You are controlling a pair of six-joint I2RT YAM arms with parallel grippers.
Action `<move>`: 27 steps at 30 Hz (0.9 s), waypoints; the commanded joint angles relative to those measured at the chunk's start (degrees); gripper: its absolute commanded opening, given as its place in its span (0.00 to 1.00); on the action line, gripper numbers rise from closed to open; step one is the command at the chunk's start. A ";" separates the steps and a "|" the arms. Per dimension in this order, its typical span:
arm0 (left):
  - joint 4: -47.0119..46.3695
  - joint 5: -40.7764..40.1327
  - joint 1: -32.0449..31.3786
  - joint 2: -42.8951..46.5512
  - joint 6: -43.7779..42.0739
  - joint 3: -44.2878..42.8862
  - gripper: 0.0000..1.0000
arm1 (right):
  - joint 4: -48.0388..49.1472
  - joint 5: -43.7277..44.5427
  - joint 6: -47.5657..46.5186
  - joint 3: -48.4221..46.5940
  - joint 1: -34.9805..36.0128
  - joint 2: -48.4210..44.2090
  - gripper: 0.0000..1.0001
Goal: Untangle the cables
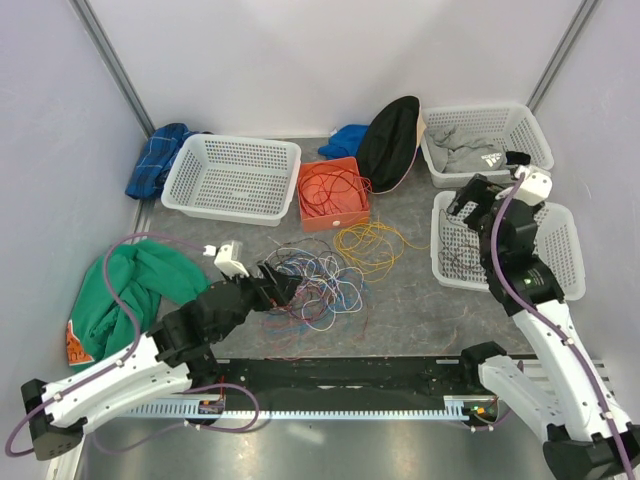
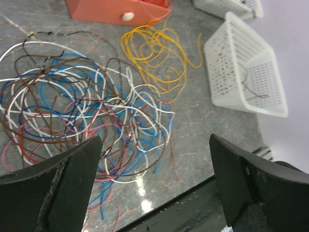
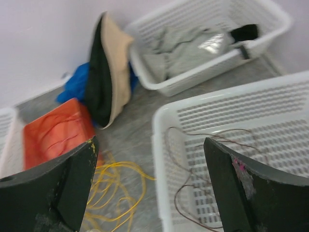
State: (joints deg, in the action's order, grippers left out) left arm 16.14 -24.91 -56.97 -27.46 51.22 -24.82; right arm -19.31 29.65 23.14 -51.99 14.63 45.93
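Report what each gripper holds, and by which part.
Nothing is held. The left gripper hangs open over the tangled cables; the right gripper hangs open above a white basket.

The tangled cables (image 1: 310, 285) lie at the centre of the table (image 1: 420, 310), in front of a small bin (image 1: 345, 224). A separate coil (image 1: 368, 243) lies between them, offset right. The left basket (image 1: 232, 178) stands beside the bin. On the right, the rear basket (image 1: 470, 108) stands behind the near basket (image 1: 575, 255), which contains a single cable (image 3: 203, 132)
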 commanded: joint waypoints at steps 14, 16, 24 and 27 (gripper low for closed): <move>10.40 -9.81 0.10 -11.40 7.49 -7.79 1.00 | 18.87 -21.65 0.33 14.53 30.62 5.92 0.91; 12.33 -10.60 0.19 -9.90 8.89 -8.14 1.00 | 22.02 -21.56 0.68 15.95 32.65 7.15 0.91; 16.64 -8.95 0.11 -9.09 16.70 -6.13 1.00 | 27.48 -21.13 2.35 19.82 37.22 11.37 0.92; 13.32 -6.31 0.10 -13.74 18.38 -3.05 0.94 | 26.70 -20.34 2.26 19.38 37.40 9.62 0.92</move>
State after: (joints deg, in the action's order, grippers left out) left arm 30.72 -32.86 -56.97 -36.84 63.22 -30.52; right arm 2.98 8.34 24.58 -32.12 51.64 57.58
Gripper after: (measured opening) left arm 0.969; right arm 0.919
